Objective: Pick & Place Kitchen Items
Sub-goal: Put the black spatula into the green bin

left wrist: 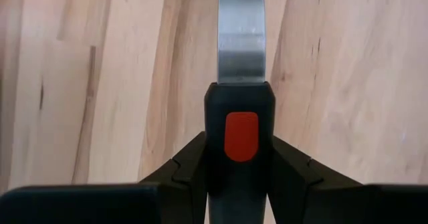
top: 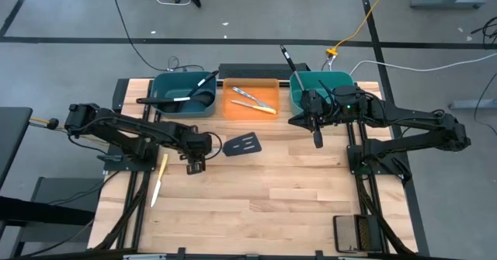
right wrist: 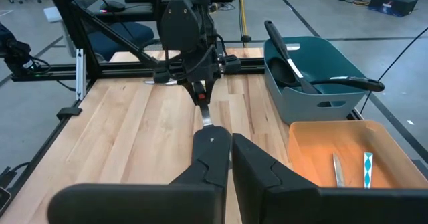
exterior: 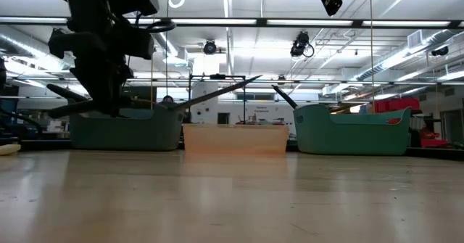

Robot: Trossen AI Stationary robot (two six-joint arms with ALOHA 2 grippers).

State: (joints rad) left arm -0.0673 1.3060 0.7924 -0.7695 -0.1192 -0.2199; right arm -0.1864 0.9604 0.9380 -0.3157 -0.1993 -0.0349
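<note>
A pale wooden table (top: pixel 295 190) fills the scene, and closest in, the left gripper (top: pixel 196 165) is clamped on the black handle of a slotted spatula (top: pixel 242 144), whose head lies just beyond the fingers. A yellow-handled knife (top: pixel 158 179) lies beside that gripper, still to be picked; a hold so far from the head could let the spatula swing or slip. Farther off, the right gripper (top: pixel 318 140), fingers pressed together and empty, hangs by the far teal bin (top: pixel 322 83) and could collide.

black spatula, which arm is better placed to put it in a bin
Left: the left gripper is closed on the handle of the black spatula, while the right gripper hangs empty, apart from it.
</note>
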